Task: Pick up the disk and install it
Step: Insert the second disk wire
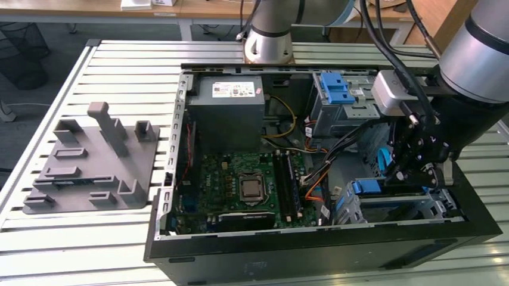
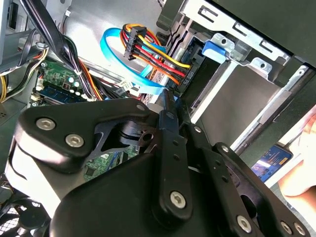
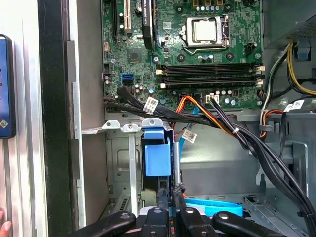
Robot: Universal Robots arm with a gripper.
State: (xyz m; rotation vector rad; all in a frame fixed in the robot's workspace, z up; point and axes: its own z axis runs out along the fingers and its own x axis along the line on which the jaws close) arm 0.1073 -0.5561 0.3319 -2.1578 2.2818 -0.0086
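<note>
Exterior view: the open computer case (image 1: 318,250) lies on its side on a slatted metal table (image 1: 64,238), with a grey moulded stand (image 1: 87,161) well apart from it on the exterior view's left. You will find the gripper (image 1: 415,179) down inside the case, at the drive cage on the exterior view's right. The disk (image 1: 368,187) sits in that cage, its blue plastic end showing above the sheet metal. Judgement: the pick-up is done and the disk is in its bay; whether it is fully seated I cannot confirm. Second wrist view: black jointed links with bright screw heads run up to the gripper (image 2: 167,96). Its fingers are drawn close together, just beside a glossy blue flat cable (image 2: 113,49) and a bundle of red, yellow and orange wires (image 2: 158,54). The cage (image 2: 247,94) is dull folded steel with punched tabs. First wrist view: the disk (image 3: 157,155) stands edge-on in its slot, smooth blue plastic on top and a thin silver edge beside it. The gripper (image 3: 169,195) is right at the disk's end with only a narrow gap between the fingers — whether they pinch its edge is unclear. The green circuit board (image 3: 197,59) lies beyond, matte and densely studded.
</note>
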